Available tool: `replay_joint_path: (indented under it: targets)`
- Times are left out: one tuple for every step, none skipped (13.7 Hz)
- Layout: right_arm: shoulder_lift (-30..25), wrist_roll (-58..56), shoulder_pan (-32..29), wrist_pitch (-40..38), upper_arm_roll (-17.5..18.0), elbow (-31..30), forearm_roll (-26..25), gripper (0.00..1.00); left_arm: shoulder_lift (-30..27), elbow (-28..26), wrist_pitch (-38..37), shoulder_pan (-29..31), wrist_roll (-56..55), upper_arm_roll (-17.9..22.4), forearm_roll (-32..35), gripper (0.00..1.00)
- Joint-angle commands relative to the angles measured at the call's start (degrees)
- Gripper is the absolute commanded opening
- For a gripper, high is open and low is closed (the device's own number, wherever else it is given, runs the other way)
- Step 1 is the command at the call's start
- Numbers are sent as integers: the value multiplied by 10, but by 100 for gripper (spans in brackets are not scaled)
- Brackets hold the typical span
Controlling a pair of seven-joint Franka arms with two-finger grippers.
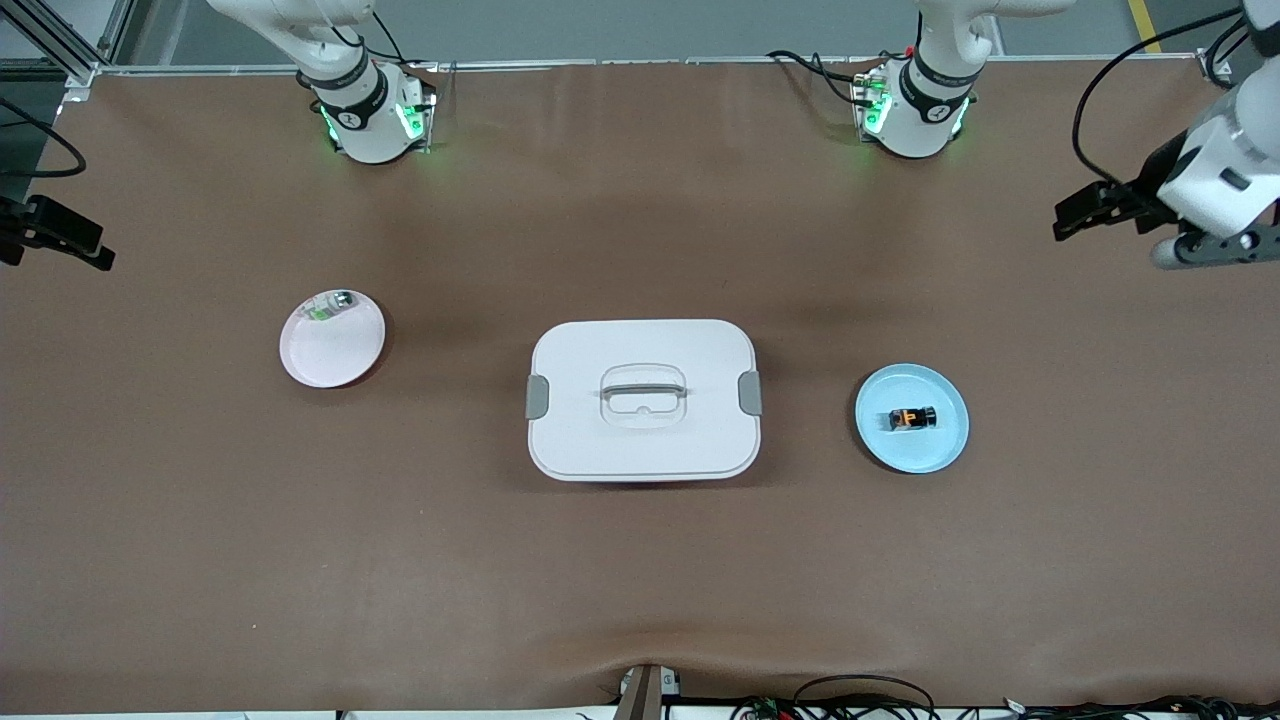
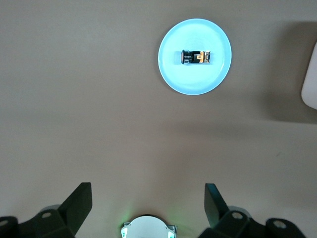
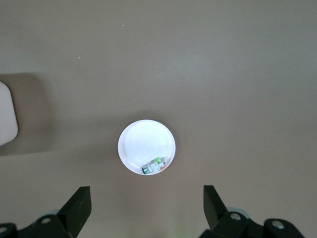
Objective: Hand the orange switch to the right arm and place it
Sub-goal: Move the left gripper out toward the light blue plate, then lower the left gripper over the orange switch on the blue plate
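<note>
Orange switch (image 1: 911, 418): we are seeing it lying on its side on the blue plate (image 1: 945, 445), which is sitting on the brown table (image 1: 640, 580) toward the left arm's end, beside the white lidded container (image 1: 643, 400) at the table's middle. Toward the right arm's end, we are finding a pale pink plate (image 1: 325, 355) carrying a small white-grey piece with a green mark (image 1: 328, 306) near its rim, on the side farther from the front camera. The front view is giving us the whole layout, with both bases lit green, yet it is showing only part of each hand: the left gripper (image 1: 1085, 212) is hanging high over the table's edge at the left arm's end, and the right gripper (image 1: 55, 238) is hanging over the edge at the right arm's end. The wrist views are supplying what the front view is withholding. In the left wrist view we are looking down on the switch (image 2: 196, 57) and blue plate (image 2: 171, 74), with the left gripper (image 2: 148, 198) spread wide and holding nothing. In the right wrist view we are looking down on the pink plate (image 3: 143, 141) and the white-grey piece (image 3: 153, 166), with the right gripper (image 3: 147, 198) likewise spread wide and empty. The left arm is moving and the right arm is waiting, both well apart from the plates.
</note>
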Motion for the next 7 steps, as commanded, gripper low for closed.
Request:
replay_joint_path:
  targets:
    - [-1,17,2,-5,-3,3,12,100,5,-41,53,-1,-25,-7,2,100]
    - [-1,17,2,-5,-2,3,12,100,9,-60,85,0,-35,-13,2,100]
    - [-1,17,2,-4,-3,3,12,100,24,-73,114,0,-48,-18,2,100]
    - [-1,17,2,-4,-2,3,12,100,47,-74,132,-1,-61,-26,4,100]
    - [-1,17,2,-2,-3,3,12,100,69,-73,146,-1,-78,-39,11,100]
    - [0,17,2,3,-2,4,12,100,88,-74,162,-1,-98,-50,24,100]
    - [0,16,3,6,-2,5,12,100,109,-74,180,-1,-116,-58,31,100]
